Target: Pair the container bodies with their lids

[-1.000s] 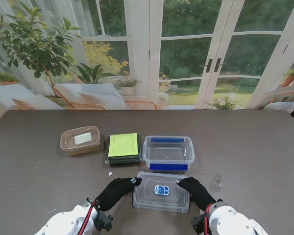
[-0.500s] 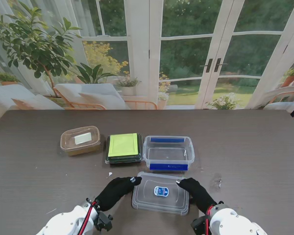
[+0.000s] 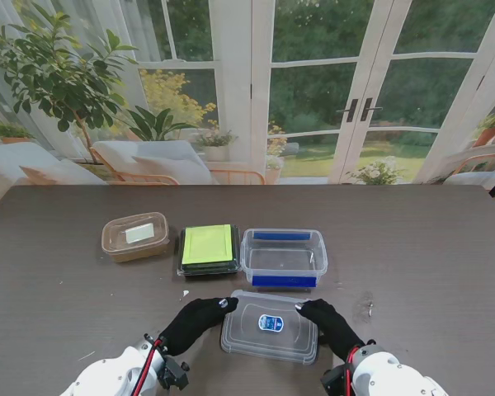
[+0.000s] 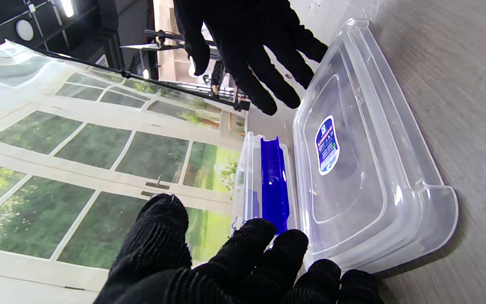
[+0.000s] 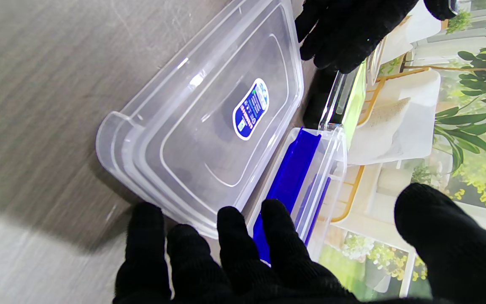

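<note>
we find only one printed thing: a small blue and white oval sticker [image 3: 271, 322] in the middle of the clear lid [image 3: 247, 342] held up between our hands. in both wrist views the sticker [image 4: 326, 145] [image 5: 250, 108] shows a small round emblem at one end and rows of white print on blue, but the letters are too small and blurred for us to read.

Both hands in black knit gloves: left hand [image 3: 196, 323], right hand [image 3: 329, 322]. White forearm shells, red+black cables at wrists.
</note>
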Motion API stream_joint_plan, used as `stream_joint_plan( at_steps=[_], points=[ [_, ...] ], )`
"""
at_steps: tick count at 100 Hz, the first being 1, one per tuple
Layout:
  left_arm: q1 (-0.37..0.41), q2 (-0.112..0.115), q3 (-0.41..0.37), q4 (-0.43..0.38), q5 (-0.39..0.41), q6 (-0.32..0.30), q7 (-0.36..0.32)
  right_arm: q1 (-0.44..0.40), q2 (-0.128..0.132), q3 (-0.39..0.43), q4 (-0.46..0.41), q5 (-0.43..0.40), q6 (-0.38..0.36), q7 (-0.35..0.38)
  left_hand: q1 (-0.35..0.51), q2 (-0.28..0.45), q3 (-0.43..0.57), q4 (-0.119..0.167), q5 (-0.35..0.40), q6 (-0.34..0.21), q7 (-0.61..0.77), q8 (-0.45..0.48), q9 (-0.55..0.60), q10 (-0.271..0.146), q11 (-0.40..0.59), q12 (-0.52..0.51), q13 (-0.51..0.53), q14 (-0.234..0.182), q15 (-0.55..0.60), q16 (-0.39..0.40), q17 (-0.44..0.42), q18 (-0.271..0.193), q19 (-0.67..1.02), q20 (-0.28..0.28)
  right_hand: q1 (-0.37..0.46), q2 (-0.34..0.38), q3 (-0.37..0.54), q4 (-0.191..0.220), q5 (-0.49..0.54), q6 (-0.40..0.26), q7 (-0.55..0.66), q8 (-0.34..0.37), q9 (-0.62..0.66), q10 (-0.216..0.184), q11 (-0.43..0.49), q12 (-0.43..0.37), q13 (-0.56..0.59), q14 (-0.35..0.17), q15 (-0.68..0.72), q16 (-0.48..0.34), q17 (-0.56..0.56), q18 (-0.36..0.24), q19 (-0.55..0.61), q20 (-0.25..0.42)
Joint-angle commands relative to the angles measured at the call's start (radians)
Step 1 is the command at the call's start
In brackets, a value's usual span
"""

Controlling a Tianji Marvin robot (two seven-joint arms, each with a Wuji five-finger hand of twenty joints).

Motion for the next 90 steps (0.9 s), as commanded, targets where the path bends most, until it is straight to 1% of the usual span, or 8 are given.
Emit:
stream_joint_plan(
  at_steps=[1,10,22,39,53,63,90],
  points=[
    [0.007,-0.008,0.003,-0.009,0.004,0.007,-0.023,-0.004,-0.008,-0.004,-0.006,-0.002,-0.017,0.021,0.021,0.013,-0.012,-0.016,0.012,-0.008,0.003,-0.002,0.028,-0.022,0.020,0.012,0.055,0.023,0.093,0.040,0.052,0.004,0.117,0.043,0.007,-0.016,0.007,-0.019,0.010,-0.030,0.015,0.012,0.026,-0.039,0.021,0.010,0.089,-0.069,0.122,0.055,0.095,-0.030,-0.090,-0.031],
    [0.008,-0.008,-0.002,-0.015,0.011,0.003,-0.016,-0.003,-0.008,0.002,-0.006,-0.013,-0.031,0.018,0.017,0.012,-0.013,-0.015,0.017,-0.017,0.005,-0.002,0.031,-0.026,0.022,0.019,0.056,0.024,0.094,0.042,0.053,0.007,0.121,0.047,0.007,-0.019,0.008,-0.019,0.022,-0.038,0.017,0.014,0.037,-0.044,0.019,0.009,0.094,-0.071,0.127,0.057,0.098,-0.030,-0.089,-0.028],
    [0.010,-0.007,-0.007,-0.024,0.024,-0.003,-0.007,-0.002,-0.008,0.005,-0.011,-0.021,-0.036,0.012,0.011,0.008,-0.013,-0.015,0.029,-0.026,0.009,0.000,0.035,-0.031,0.023,0.026,0.063,0.037,0.097,0.046,0.061,0.030,0.130,0.055,0.008,-0.021,0.010,-0.019,0.031,-0.043,0.015,0.015,0.045,-0.044,0.017,0.009,0.094,-0.072,0.130,0.059,0.100,-0.031,-0.090,-0.026],
    [0.014,-0.006,-0.017,-0.033,0.041,-0.005,0.002,0.004,-0.007,0.003,-0.006,-0.040,-0.035,0.010,0.003,0.005,-0.012,-0.013,0.065,-0.059,0.021,0.005,0.045,-0.035,0.027,0.035,0.075,0.053,0.100,0.051,0.072,0.055,0.142,0.069,0.005,-0.022,0.010,-0.019,0.047,-0.052,0.014,0.018,0.059,-0.048,0.014,0.008,0.099,-0.061,0.132,0.061,0.103,-0.018,-0.092,-0.023],
    [0.011,-0.005,-0.022,-0.032,0.046,0.002,0.000,0.011,-0.007,0.001,0.004,-0.050,-0.022,0.011,0.002,0.004,-0.009,-0.012,0.068,-0.055,0.020,0.005,0.048,-0.036,0.028,0.041,0.074,0.051,0.099,0.053,0.070,0.054,0.144,0.076,0.005,-0.023,0.010,-0.018,0.051,-0.058,0.010,0.019,0.062,-0.054,0.011,0.008,0.094,-0.052,0.131,0.061,0.103,-0.008,-0.099,-0.023],
    [0.005,-0.005,-0.022,-0.023,0.043,0.010,-0.008,0.017,-0.006,0.001,0.011,-0.061,-0.014,0.013,0.002,0.004,-0.008,-0.012,0.069,-0.048,0.020,0.005,0.049,-0.035,0.028,0.044,0.073,0.049,0.098,0.054,0.068,0.052,0.143,0.078,0.003,-0.024,0.009,-0.018,0.056,-0.062,0.009,0.021,0.066,-0.067,0.011,0.009,0.091,-0.046,0.129,0.060,0.102,-0.003,-0.104,-0.022],
    [-0.009,-0.005,-0.018,0.000,0.033,0.030,-0.028,0.033,-0.005,0.000,0.026,-0.080,0.004,0.018,0.002,0.005,-0.008,-0.013,0.066,-0.043,0.017,0.006,0.045,-0.036,0.025,0.046,0.067,0.045,0.096,0.054,0.062,0.045,0.140,0.083,0.005,-0.023,0.009,-0.017,0.060,-0.062,0.004,0.024,0.066,-0.066,0.010,0.010,0.093,-0.053,0.128,0.059,0.104,-0.003,-0.111,-0.020]
  ],
)
